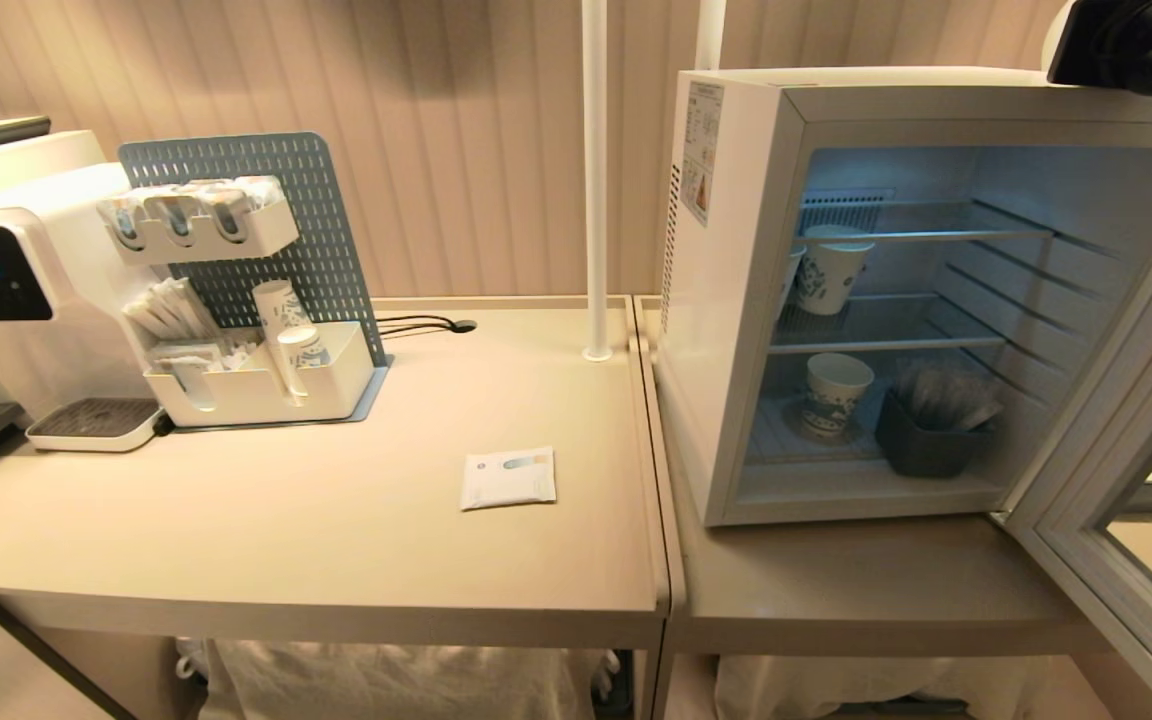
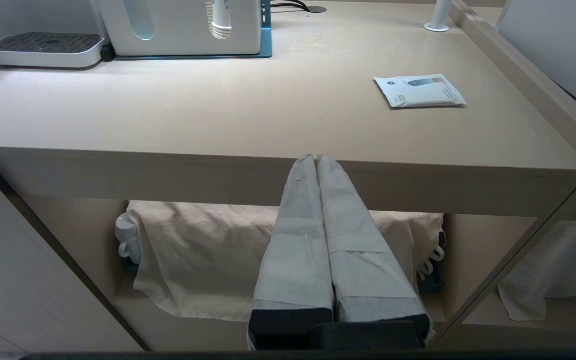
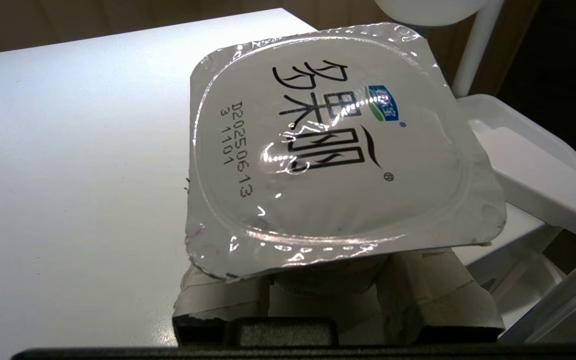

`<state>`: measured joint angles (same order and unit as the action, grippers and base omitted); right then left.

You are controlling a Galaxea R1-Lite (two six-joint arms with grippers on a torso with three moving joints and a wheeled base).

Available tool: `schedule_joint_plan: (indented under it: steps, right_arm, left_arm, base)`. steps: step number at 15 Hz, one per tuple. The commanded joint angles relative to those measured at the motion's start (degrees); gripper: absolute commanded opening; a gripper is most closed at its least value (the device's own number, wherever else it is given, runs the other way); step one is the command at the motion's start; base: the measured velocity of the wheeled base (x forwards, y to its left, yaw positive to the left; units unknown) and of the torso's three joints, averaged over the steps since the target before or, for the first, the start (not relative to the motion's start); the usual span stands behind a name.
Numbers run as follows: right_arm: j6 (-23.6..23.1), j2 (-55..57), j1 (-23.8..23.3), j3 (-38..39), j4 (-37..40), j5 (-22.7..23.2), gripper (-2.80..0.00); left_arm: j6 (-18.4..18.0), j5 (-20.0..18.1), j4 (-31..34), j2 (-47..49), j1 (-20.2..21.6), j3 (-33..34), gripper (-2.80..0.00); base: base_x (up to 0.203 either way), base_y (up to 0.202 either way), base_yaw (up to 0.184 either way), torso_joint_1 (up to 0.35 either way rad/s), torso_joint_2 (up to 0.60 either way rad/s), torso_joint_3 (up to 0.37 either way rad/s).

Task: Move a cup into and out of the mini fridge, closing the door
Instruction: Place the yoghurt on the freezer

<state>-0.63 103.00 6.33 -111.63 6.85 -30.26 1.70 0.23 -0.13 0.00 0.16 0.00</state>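
The mini fridge (image 1: 736, 300) stands on the right-hand section of the beige counter (image 1: 336, 540), its door (image 1: 1116, 480) swung fully open toward the robot's right. Inside the fridge, a patterned paper cup (image 1: 829, 270) sits on the middle wire shelf, a second paper cup (image 1: 836, 395) stands on the floor of the compartment, and a dark container of sachets (image 1: 926, 435) lies just beside that lower cup.

The right gripper (image 3: 328, 295) is clenched on a sealed foil-lidded cup (image 3: 338, 150), one wrapped finger (image 3: 433, 285) showing on each side of the cup's body beneath the lid's rim. The lid carries black printed characters and a date code. In the right wrist view the cup is held over the fridge's flat white top panel; in the head view only a dark part of the right arm (image 1: 1136, 40) appears, above the fridge's upper right corner.

The left gripper (image 2: 316, 159) hangs at the counter's front edge, well left of the fridge, its fingers pressed together with nothing between them.

A white packet (image 1: 508, 478) lies on the counter left of the fridge; a water dispenser (image 1: 16, 290) and a pegboard organiser (image 1: 256, 290) stand farther left.
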Motion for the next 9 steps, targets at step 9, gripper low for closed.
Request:
schedule_joint_plan:
  steps: [9]
  right_arm:
    - [0.4,-1.9,0.1,1.6,0.2,-0.1,0.00]
  left_arm:
    - [0.1,0.0,0.0,0.1,0.0,0.2,-2.80]
  base:
    - [0.000,0.000,0.000,0.000,0.00,0.000]
